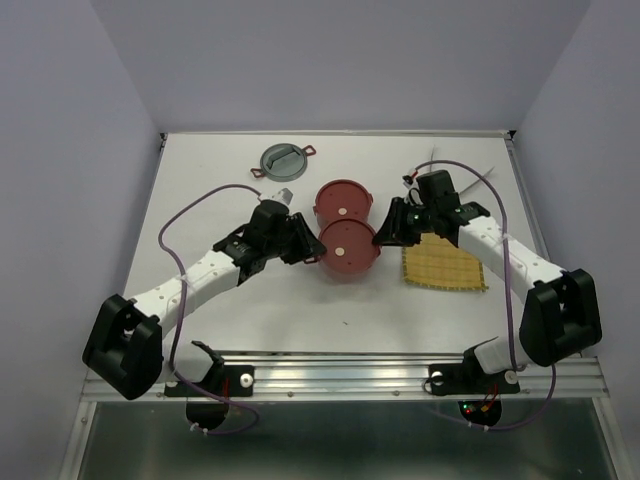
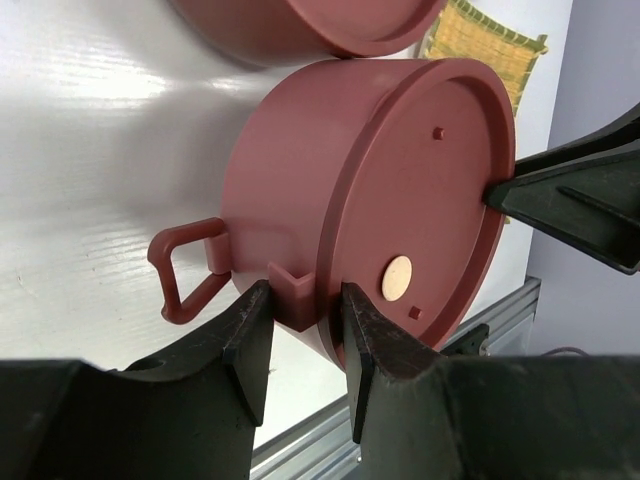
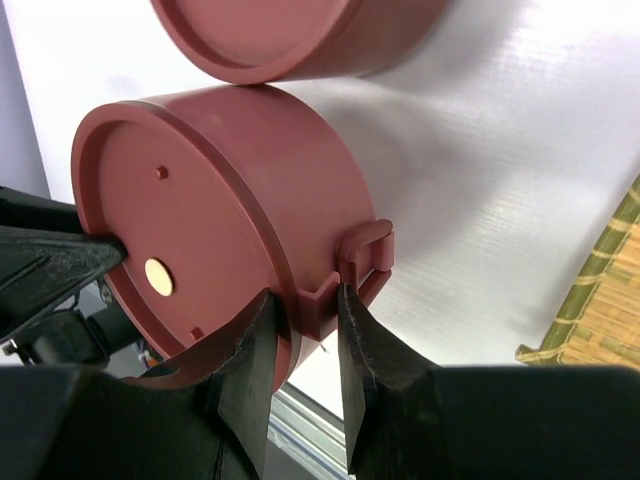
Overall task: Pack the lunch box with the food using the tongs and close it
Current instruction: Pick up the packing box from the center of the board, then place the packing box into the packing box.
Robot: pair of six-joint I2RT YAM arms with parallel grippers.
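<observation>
Your left hand point(image 2: 305, 305) is narrowed onto a small side tab point(image 2: 295, 290) of the lunch box point(image 2: 400, 170), one finger on each side of it, with a loop handle point(image 2: 185, 270) just beside the fingers. That red tier is held up between your two hands, well above the bench point(image 1: 200, 190), its flat face with the pale dot turned up. A second tier point(image 1: 343, 203) sits against it just beyond your fingertips. Your right hand point(image 3: 305, 300) pinches the opposite tab the same way, with the yellow mat point(image 1: 445, 264) just beside it.

I judge this to be a two-handed move of the tier, toward stacking or closing. Move it evenly and line up the rims.

The tongs show partly behind your right hand, no food shows in any view, and the flat face hides whether anything is packed. A grey round piece point(image 1: 283, 160) beyond your left hand is too small to identify.
</observation>
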